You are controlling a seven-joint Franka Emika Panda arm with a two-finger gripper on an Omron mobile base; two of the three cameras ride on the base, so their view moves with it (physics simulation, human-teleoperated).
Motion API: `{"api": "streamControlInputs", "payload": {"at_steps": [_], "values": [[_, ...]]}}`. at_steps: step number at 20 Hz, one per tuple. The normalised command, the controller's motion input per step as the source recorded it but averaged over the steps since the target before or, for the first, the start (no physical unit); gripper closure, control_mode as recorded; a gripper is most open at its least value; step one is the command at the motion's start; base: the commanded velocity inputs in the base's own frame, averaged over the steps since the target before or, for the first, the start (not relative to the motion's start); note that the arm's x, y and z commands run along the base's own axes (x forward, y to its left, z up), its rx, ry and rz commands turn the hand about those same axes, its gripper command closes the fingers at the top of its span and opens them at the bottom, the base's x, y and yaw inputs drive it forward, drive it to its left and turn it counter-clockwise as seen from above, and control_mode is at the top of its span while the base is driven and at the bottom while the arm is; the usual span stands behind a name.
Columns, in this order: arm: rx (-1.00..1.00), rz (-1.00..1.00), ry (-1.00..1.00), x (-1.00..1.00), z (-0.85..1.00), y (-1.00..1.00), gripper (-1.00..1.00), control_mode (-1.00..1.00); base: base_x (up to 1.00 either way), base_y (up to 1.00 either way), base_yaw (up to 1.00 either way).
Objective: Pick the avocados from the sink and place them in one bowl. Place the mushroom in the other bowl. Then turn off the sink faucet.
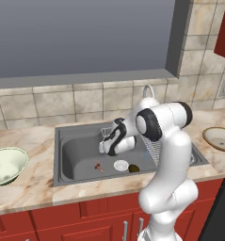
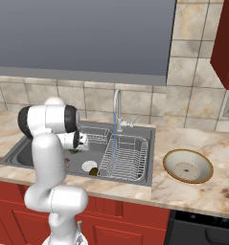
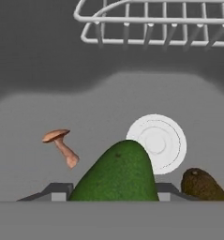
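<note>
We see the gripper point(image 3: 112, 194) closed on the green avocado point(image 3: 117, 173), which fills the space between its two fingertips and hangs above the floor of the sink point(image 1: 78, 153), inside the basin walls. On that floor the mushroom point(image 3: 62, 146) lies on its side, well apart to one side of the held fruit, with bare grey metal all round it. The round white drain point(image 3: 156, 142) sits just behind the avocado in the hand view, and the dark avocado point(image 3: 202, 185) lies just beside the drain, close to the near wall of the basin. A wire rack point(image 2: 124, 155) takes up the right part of the sink, and a small wire basket point(image 3: 155, 26) stands at the back wall. The faucet point(image 2: 117, 110) arches over the basin from the back rim, and a thin stream falls from it. The tan bowl point(image 2: 188, 165) rests on the counter point(image 2: 202, 191) to the right, well clear of the sink's edge; the pale green bowl point(image 1: 7, 164) rests to the left.
</note>
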Motion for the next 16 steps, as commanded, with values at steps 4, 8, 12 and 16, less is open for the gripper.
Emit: {"api": "streamControlInputs", "payload": {"at_steps": [4, 8, 12, 16], "values": [[-0.02, 0.00, 0.00, -0.31, 0.64, 0.00, 1.00, -1.00, 0.00, 0.00, 0.00], [-0.02, 0.00, 0.00, -0.46, 0.59, 0.00, 1.00, -1.00, 0.00, 0.00, 0.00], [-0.01, -0.02, 0.00, -0.56, 0.47, -0.05, 1.00, -1.00, 0.00, 0.00, 0.00], [-0.01, -0.06, 0.00, -0.60, 0.40, -0.21, 1.00, -1.00, 0.00, 0.00, 0.00]]}}
